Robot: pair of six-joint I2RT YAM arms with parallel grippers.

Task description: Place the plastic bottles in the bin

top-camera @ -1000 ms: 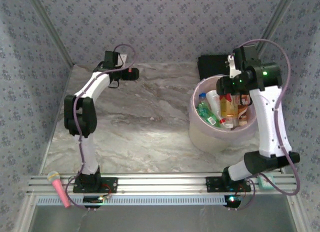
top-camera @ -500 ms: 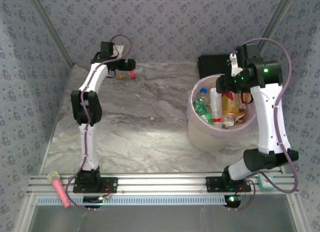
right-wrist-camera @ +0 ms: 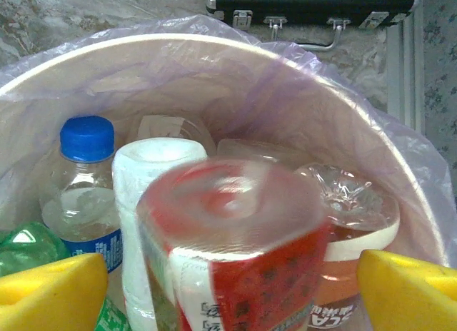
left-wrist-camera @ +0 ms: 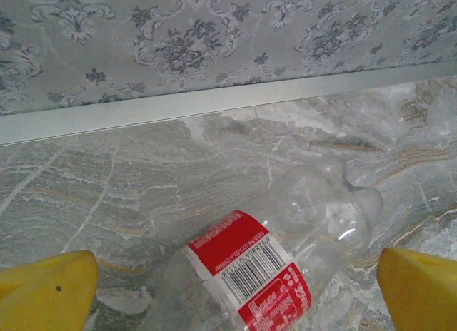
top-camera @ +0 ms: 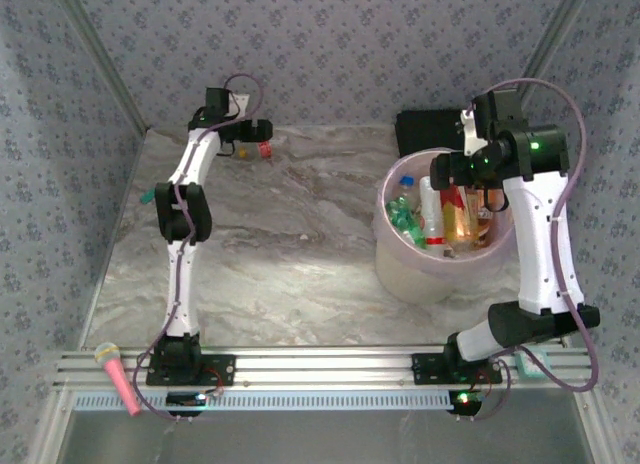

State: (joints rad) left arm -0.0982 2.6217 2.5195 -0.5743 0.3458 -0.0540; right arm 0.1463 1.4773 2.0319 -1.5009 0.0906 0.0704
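Observation:
A clear plastic bottle (left-wrist-camera: 278, 260) with a red label lies on its side on the marble table by the back wall; the label shows from above. My left gripper (left-wrist-camera: 232, 299) hangs over it, open, one yellow finger (left-wrist-camera: 46, 288) on each side and neither touching. My right gripper (right-wrist-camera: 228, 292) is open above the bin (top-camera: 400, 269). A blurred red-labelled bottle (right-wrist-camera: 235, 245) sits loose between its fingers, a gap on either side. In the pink-lined bin (right-wrist-camera: 343, 117) stand a blue-capped bottle (right-wrist-camera: 86, 142), a white one (right-wrist-camera: 153, 160), a green one (right-wrist-camera: 21, 245) and an orange-labelled one (right-wrist-camera: 353, 292).
A black case (top-camera: 425, 132) lies right behind the bin, against the back wall. A pink microphone (top-camera: 118, 376) rests on the front rail at the left. Patterned walls close in the table at the back and on both sides.
My right gripper's jaws have opened over the bin and the red-labelled bottle has come free of them. My left arm has reached further to the back wall, over the lying bottle.

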